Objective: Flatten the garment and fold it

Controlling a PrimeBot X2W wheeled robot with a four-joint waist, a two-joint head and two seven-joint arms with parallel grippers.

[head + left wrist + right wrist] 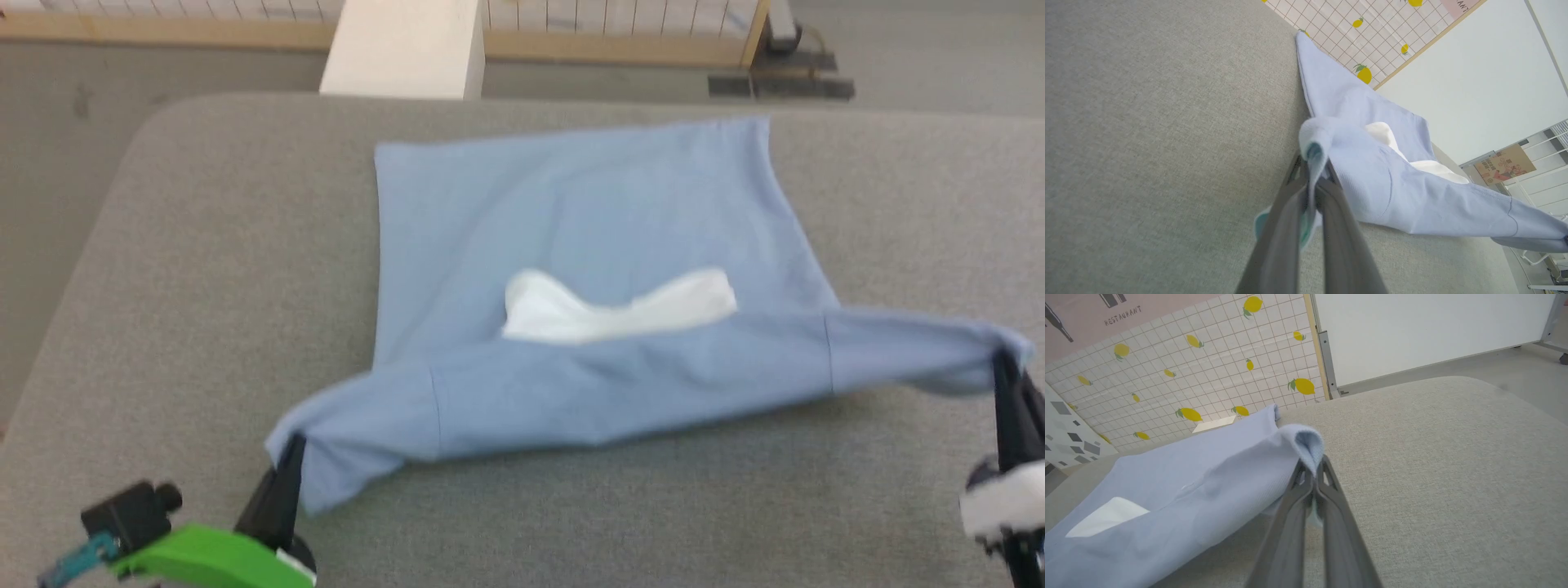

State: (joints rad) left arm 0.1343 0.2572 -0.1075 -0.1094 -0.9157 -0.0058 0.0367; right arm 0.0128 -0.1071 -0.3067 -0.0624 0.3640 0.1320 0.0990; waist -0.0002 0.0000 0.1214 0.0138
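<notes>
The left gripper [290,457] is pinched tight on one sleeve end of the blue garment [588,204]. The right gripper [1002,363] is pinched tight on the other sleeve end. The garment stretches between the two grippers, and the rest lies on the grey desk [204,286] beyond them. A white cloth [620,309] pokes out at the neck, a bit past the grippers.

Light blue garment [588,212], white cloth [620,309], grey table [204,269], lemon-patterned wall [1208,375].
</notes>
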